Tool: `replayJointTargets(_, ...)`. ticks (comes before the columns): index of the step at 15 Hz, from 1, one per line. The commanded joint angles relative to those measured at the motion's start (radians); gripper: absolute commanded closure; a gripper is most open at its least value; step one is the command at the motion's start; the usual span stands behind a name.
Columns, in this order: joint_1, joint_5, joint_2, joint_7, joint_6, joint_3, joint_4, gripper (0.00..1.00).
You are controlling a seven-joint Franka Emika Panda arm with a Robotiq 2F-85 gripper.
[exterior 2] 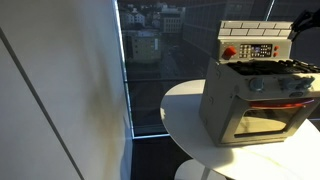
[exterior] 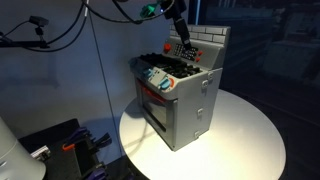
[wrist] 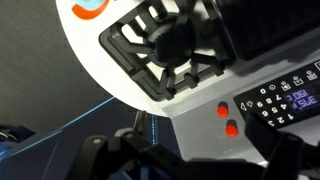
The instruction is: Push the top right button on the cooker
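Dim walls and loose cables (exterior: 60, 30) frame an exterior view in which a round white table (exterior: 250, 130) carries the cooker (exterior: 180, 100), standing upright near the table's middle. The arm (exterior: 170, 12) reaches down from the top edge, and the gripper (exterior: 181, 38) hangs over the rear of the stove top, just in front of the brick-pattern back panel (exterior: 208, 42). At this size I cannot tell whether its jaws are parted or closed, or whether it touches anything.

From the side with the window (exterior 2: 150, 50) and a pale wall (exterior 2: 50, 90), the cooker sits at the right of the picture. Its back panel shows a red button (exterior 2: 228, 53) next to a black keypad (exterior 2: 260, 49). A dark shape at the upper right corner is probably part of the robot, above the panel.

The wrist view looks down on a black burner (wrist: 170, 45). Beside it lie two red buttons, the upper of them (wrist: 222, 110) just above the lower, and the keypad is cut off at the right edge. Dark, blurred gripper parts fill the bottom, and the jaw state is unreadable here too.

In my judgement the task is at the approach: the tool is near the control panel, but no press is visible. Lining up on the top right button and pushing it are left to do.
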Motion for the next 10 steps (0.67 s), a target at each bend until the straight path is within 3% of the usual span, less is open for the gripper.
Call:
replayJointTargets(1, 0.026, -0.002, 0.000, 0.000, -0.003, -0.024, 0.005, 0.00)
replayJointTargets(10, 0.026, -0.008, 0.063, 0.024, 0.036, -0.050, 0.038, 0.00)
